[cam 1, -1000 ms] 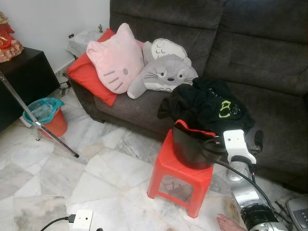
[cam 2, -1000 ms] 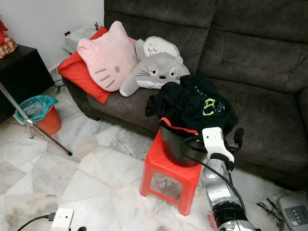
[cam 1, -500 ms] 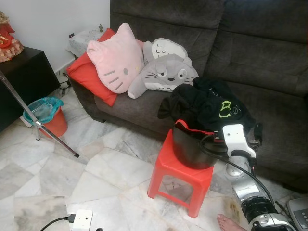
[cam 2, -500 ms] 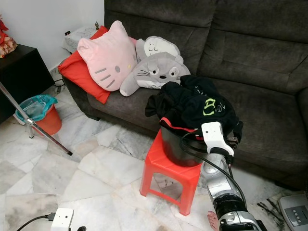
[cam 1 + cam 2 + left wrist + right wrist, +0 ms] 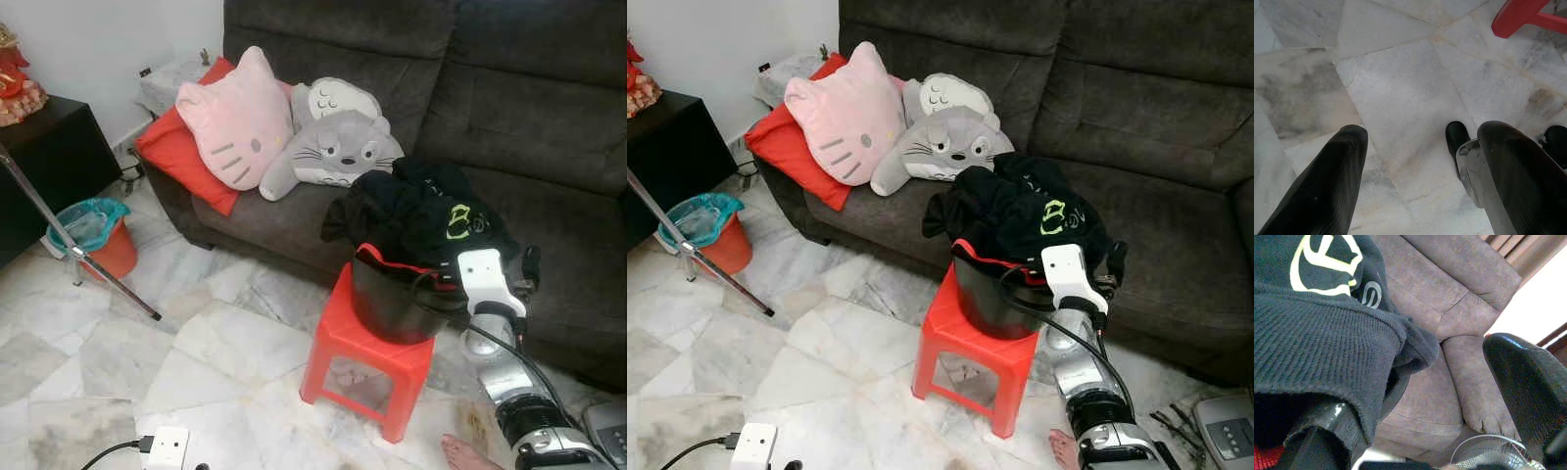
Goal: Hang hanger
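Down by the marble floor the left gripper hangs idle, fingers spread. Further on, the right gripper, fingers parted, reaches beside the black clothes heaped in a bucket on the red stool, before the sofa. I can't spot any hanger.

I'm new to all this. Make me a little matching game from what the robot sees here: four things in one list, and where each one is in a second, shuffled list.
Things:
1. black clothes
2. pink cat cushion
3. black bucket
4. teal-lined bin

Places:
A. on the red stool
B. on the marble floor, beside the dark cabinet
C. leaning on the sofa, against a red cushion
D. heaped over the bucket's top, with the right claw at their edge

Pairs: 1-D, 2-C, 3-A, 4-B
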Robot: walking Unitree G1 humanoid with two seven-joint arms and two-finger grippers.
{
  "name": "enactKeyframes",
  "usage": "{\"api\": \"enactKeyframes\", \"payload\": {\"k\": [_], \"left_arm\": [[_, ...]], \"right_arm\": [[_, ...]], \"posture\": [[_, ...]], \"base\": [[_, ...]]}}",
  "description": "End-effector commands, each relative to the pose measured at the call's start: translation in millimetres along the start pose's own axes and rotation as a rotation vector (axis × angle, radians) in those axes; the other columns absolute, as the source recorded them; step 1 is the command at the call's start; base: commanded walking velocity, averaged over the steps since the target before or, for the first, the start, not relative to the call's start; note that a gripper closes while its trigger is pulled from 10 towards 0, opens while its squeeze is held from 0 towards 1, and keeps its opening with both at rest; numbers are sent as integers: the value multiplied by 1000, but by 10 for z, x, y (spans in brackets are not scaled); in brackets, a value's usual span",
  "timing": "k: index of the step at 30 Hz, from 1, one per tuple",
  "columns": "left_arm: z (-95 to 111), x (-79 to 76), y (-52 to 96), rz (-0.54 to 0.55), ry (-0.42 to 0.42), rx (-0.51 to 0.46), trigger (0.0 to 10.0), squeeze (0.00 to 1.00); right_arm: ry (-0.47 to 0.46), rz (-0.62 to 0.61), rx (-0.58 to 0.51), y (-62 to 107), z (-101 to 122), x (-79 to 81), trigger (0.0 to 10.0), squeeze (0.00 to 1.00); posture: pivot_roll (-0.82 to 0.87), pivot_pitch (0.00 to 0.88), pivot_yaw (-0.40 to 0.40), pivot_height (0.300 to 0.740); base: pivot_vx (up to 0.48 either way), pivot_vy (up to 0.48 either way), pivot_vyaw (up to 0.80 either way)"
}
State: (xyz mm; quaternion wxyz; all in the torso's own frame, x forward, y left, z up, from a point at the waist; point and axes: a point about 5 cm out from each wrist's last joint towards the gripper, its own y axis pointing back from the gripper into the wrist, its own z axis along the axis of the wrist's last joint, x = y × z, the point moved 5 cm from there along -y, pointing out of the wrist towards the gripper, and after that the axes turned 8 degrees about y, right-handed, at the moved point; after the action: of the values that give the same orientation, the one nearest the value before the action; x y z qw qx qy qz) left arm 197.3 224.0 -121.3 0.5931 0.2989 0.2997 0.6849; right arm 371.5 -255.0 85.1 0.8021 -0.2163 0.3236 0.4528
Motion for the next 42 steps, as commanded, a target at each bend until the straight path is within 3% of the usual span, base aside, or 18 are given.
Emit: {"api": "enactKeyframes", "payload": {"k": [1,42], "left_arm": [[-21,17,7,7,-8,2,10000,0],[-16,43,8,12,-17,2,10000,0]], "right_arm": [[-8,4,-6,-30,18,-12,0,0],[-22,0,4,-44,9,11,0,0]], "posture": [[-76,46,27,740],[-65,49,36,740]], "base": [[0,0,0],[0,0,0]]}}
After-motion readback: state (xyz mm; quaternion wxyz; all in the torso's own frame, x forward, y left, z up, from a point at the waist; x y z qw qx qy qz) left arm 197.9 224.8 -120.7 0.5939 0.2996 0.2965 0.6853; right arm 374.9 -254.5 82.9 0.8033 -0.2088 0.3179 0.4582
